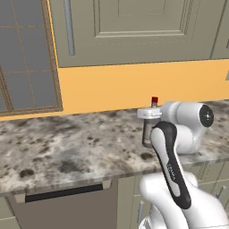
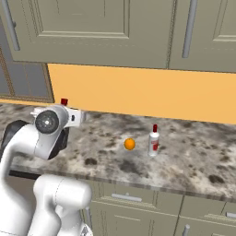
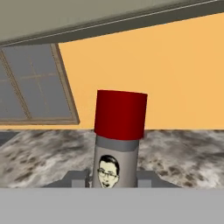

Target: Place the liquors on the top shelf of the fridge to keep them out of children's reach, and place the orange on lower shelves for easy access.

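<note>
My gripper is shut on one liquor bottle, a grey bottle with a red cap and a face label. It grips the neck, just above the marbled counter. The left base view shows the held bottle's red cap above my hand and its body below. Its cap also peeks over the arm in the right base view. A second liquor bottle stands upright on the counter to the right. The orange lies just left of that bottle. The fridge and its shelves are out of view.
Beige upper cupboards hang over the counter, above an orange back wall. A grey-paned window sits at the left. Lower cupboard fronts and a dark-slotted panel lie below the counter edge.
</note>
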